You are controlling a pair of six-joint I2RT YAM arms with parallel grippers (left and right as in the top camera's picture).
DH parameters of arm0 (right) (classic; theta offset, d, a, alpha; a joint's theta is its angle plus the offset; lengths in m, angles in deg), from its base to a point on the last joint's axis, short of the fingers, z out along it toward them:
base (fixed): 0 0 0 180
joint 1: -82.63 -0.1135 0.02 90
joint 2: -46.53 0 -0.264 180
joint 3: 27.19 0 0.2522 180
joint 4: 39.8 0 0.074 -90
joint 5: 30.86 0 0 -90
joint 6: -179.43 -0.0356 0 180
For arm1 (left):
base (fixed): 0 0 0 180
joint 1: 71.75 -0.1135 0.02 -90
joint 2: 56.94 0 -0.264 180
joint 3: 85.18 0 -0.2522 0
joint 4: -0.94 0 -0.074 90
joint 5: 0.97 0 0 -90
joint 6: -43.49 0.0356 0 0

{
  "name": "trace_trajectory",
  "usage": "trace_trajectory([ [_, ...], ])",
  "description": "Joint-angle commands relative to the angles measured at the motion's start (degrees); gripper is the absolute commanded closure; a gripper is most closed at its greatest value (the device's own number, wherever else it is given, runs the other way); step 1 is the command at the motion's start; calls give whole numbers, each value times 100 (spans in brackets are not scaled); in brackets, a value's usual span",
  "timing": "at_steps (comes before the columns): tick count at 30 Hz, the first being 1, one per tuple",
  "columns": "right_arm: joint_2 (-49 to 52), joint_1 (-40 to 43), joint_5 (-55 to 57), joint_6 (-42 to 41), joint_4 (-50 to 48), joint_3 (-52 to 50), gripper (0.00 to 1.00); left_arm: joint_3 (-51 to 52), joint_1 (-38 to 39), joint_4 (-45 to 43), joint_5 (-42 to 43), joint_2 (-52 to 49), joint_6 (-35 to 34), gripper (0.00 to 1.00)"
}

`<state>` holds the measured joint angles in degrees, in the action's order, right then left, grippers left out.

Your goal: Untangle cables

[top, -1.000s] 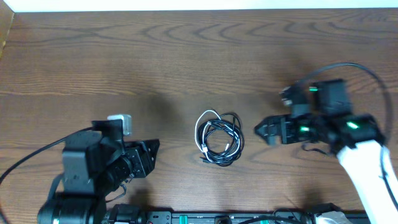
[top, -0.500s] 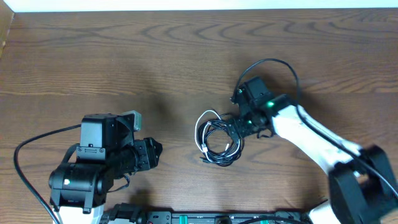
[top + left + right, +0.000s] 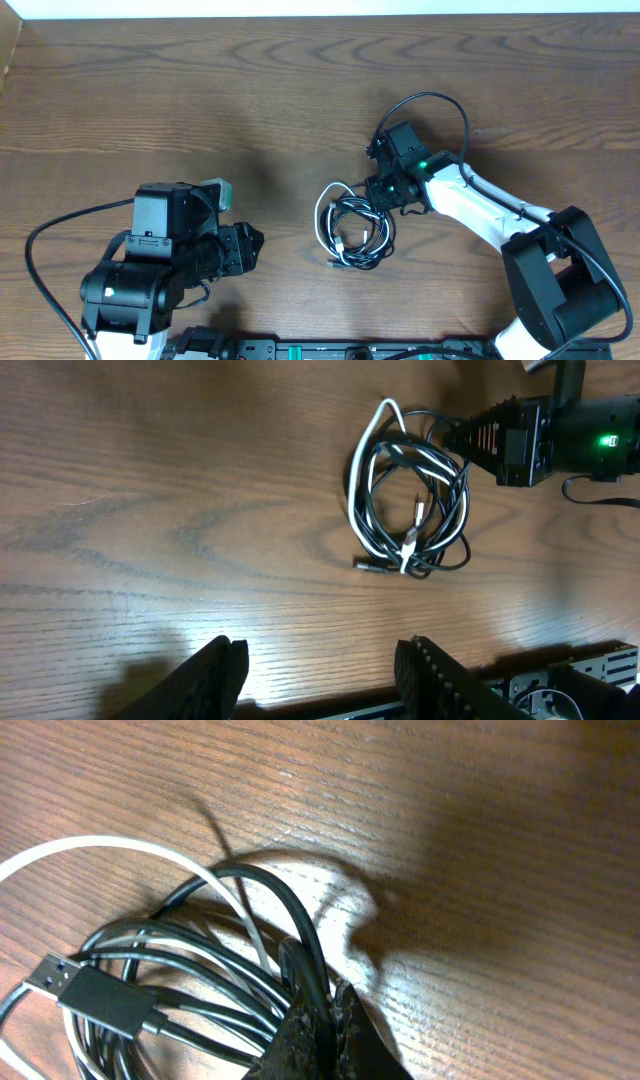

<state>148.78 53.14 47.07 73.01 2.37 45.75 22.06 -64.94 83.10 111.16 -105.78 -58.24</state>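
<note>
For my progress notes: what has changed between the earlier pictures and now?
The right gripper moved left to the coiled bundle of thin black and white cables and shut on its right edge. The left gripper stayed open, apart from the bundle.

cables (image 3: 355, 208) | black, one white | tangled in one loose coil | lying flat | plug ends showing

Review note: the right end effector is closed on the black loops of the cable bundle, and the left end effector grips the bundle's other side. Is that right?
Not quite. The left end effector grips nothing. The left wrist view shows its fingers apart over the bare table, well short of the cables. The right end effector is closed on the black loops, as stated.
</note>
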Motion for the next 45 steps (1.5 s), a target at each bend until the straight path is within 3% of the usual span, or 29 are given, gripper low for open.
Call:
trace_trajectory([
  [1, -87, -28, -57, -247, 120, 48, 99, -59, 15, 11, -44, 28, 116, 49],
  [4, -264, -28, -55, -245, 396, 216, 99, -57, 15, -4, 131, 24, 118, 59],
  [8, -708, -35, -79, -243, 835, 643, 99, -57, 175, -140, 398, 24, 140, 89],
  [9, -844, -44, -101, -238, 922, 763, 99, -57, 258, -212, 490, 22, 184, 92],
  [16, -2085, -186, -116, 146, 1139, 1637, 99, -57, 1189, -1182, 595, 0, 177, 92],
  [22, -2811, -385, -111, 452, 1154, 1764, 99, -57, 1725, -1897, 592, -216, 153, 92],
  [24, -2970, -420, -111, 459, 1198, 1764, 99, -57, 1816, -1982, 592, -369, 155, 68],
  [25, -2999, -422, -111, 476, 1215, 1764, 99, -57, 1832, -1998, 592, -422, 155, 62],
  [31, -2981, -426, -114, 579, 1366, 1764, 98, -57, 1829, -2057, 595, -614, 153, 57],
  [34, -2983, -426, -107, 732, 1384, 1764, 70, -59, 1829, -2085, 595, -601, 153, 57],
  [36, -2983, -426, -72, 732, 1362, 1764, 47, -59, 1829, -2109, 597, -597, 153, 58],
  [39, -2983, -426, -72, 780, 1292, 1764, 22, -59, 1829, -2116, 597, -597, 133, 57],
  [43, -2979, -426, 151, 798, 1375, 1764, 9, -59, 1829, -2114, 599, -597, 90, 58],
  [45, -2903, -426, 605, 793, 1727, 1757, 7, -59, 1829, -2118, 708, -597, 94, 66],
])
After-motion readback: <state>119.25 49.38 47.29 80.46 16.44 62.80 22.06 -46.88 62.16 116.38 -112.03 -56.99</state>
